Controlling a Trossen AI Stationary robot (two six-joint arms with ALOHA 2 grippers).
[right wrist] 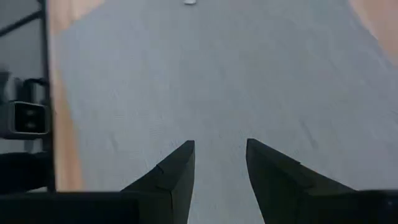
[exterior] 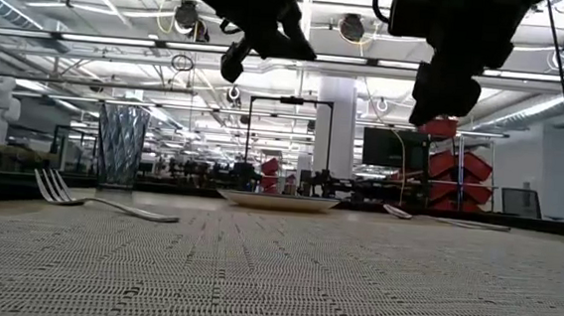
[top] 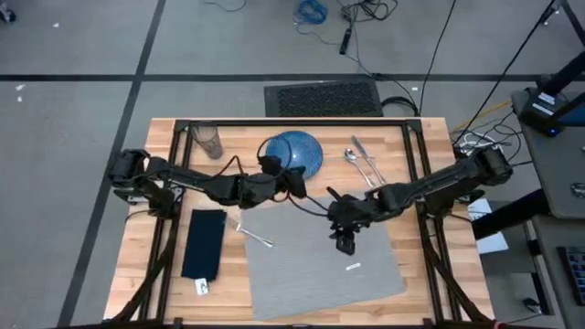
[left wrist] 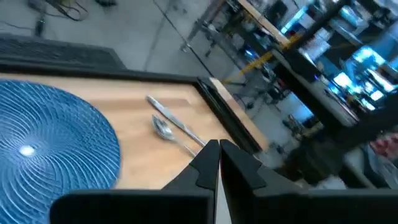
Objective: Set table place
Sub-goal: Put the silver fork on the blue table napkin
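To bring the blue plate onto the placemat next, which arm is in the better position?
The left. Its gripper, shut and empty, hangs beside the blue plate. The right gripper is open above the grey placemat, farther from the plate, and nearer to the spoon and knife.

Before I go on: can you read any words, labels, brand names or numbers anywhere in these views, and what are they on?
No readable text in any view.
Small white tag on the table beside the napkin: too small to read.
Small white slip on the placemat: too small to read.
Screens in the room behind, left wrist view: blurred, unreadable.
Plate, glass: no markings visible.
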